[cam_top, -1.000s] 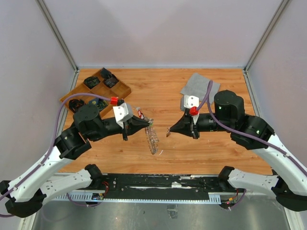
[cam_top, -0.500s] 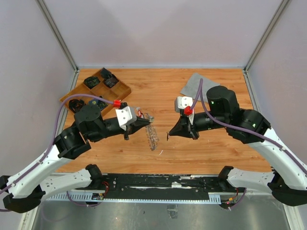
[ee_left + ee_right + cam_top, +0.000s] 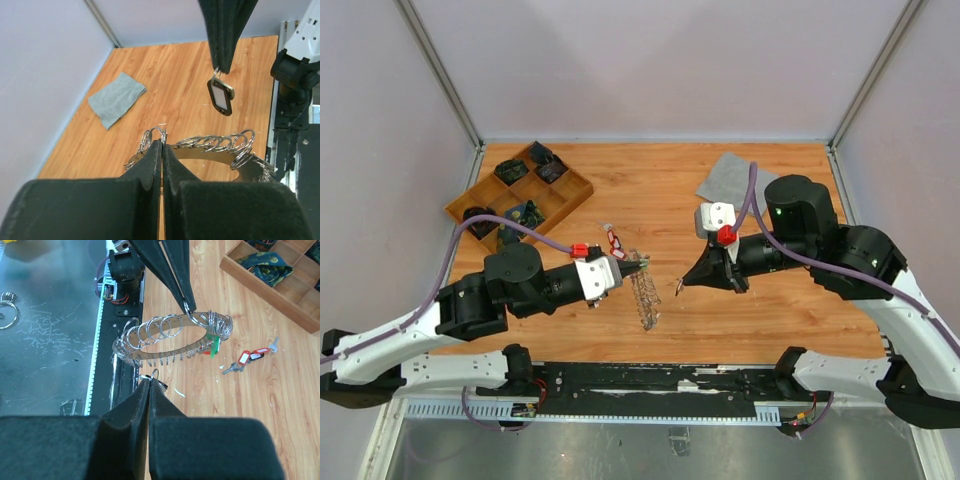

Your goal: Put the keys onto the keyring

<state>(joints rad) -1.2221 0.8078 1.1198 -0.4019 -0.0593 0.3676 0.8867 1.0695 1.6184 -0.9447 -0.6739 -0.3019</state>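
Both arms reach high over the table [image 3: 650, 190] and meet tip to tip near its middle. The left gripper [image 3: 163, 146] is clamped shut on the rim of the keyring [image 3: 167, 339], which it holds tilted. The right gripper [image 3: 149, 382] is pinched shut on the black-tagged key [image 3: 220, 98], which hangs just beside the ring; its blade is hidden behind the tag, and from above it is only a dark sliver. The red-tagged keys [image 3: 248, 359] lie on the wood near the ring.
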